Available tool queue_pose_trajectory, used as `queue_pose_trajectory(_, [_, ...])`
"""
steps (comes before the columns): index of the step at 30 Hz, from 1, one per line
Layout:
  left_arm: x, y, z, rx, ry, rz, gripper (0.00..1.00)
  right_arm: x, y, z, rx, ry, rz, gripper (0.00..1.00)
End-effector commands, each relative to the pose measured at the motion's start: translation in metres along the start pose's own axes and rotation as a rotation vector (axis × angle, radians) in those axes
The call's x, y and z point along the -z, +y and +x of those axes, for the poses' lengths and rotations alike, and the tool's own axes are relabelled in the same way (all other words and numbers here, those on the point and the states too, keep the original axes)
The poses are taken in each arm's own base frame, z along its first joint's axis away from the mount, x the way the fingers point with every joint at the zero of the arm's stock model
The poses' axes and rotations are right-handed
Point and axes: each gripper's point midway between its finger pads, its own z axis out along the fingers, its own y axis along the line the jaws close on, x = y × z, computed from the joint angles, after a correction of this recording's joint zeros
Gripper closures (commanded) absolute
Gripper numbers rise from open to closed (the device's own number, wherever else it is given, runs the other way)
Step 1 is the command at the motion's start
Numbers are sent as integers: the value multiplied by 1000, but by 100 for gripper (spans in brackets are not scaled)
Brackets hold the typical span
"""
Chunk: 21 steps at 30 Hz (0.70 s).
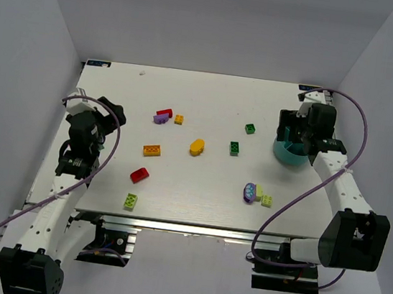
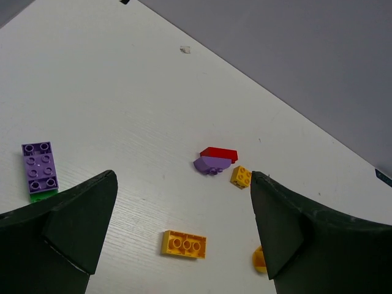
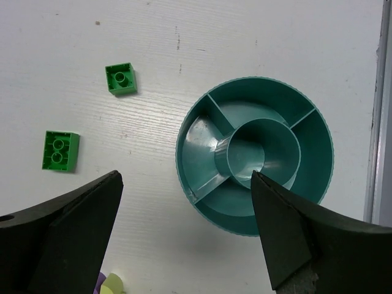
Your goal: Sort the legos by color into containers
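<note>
Legos lie scattered over the white table (image 1: pixel 199 183): a red brick (image 1: pixel 164 112), a purple piece (image 1: pixel 160 119), an orange brick (image 1: pixel 152 151), an oval orange-yellow one (image 1: pixel 197 146), two green ones (image 1: pixel 250 129) (image 1: pixel 234 148) and others. The teal bowl (image 3: pixel 205 153) holds nothing and is divided into wedges around a central cup. My right gripper (image 3: pixel 185 174) hangs open above the bowl's left rim. Over the table's left side my left gripper (image 2: pixel 182 177) is open and empty, with the orange brick (image 2: pixel 184 244) on the table below it. A purple brick on a green one (image 2: pixel 40 166) lies to its left.
A second red brick (image 1: pixel 139 175) and a lime one (image 1: pixel 130 200) lie near the front left. A purple and lime cluster (image 1: pixel 255 193) sits front right of centre. Grey walls close in the table on three sides. The bowl (image 1: pixel 289 156) stands near the right edge.
</note>
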Motion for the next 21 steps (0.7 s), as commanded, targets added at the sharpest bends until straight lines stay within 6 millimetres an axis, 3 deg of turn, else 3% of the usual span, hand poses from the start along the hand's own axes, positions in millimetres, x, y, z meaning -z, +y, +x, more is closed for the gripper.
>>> queue_pose_trajectory(1, [0, -10, 0, 8, 8, 51, 2, 5, 10, -12, 46, -26, -69, 10])
queue_pose_trajectory(3, [-2, -11, 3, 15, 15, 57, 2, 9, 19, -12, 88, -44, -127, 11])
queue_pose_trajectory(7, [-7, -17, 8, 39, 34, 86, 2, 35, 60, -9, 362, -139, -394, 10])
queue_pose_trajectory(14, [-9, -26, 8, 55, 40, 124, 2, 62, 101, 30, 589, -177, -672, 11])
queue_pose_trajectory(17, [-6, -29, 9, 70, 40, 143, 10, 71, 114, 43, 652, -189, -779, 11])
queue_pose_trajectory(18, [-6, -30, 9, 75, 42, 149, 16, 73, 117, 44, 623, -188, -796, 10])
queue_pose_trajectory(19, [-5, -32, 10, 80, 46, 159, 39, 75, 120, 48, 629, -189, -818, 11])
queue_pose_trajectory(21, [-5, -36, 13, 91, 66, 183, 73, 86, 133, 57, 658, -218, -927, 28])
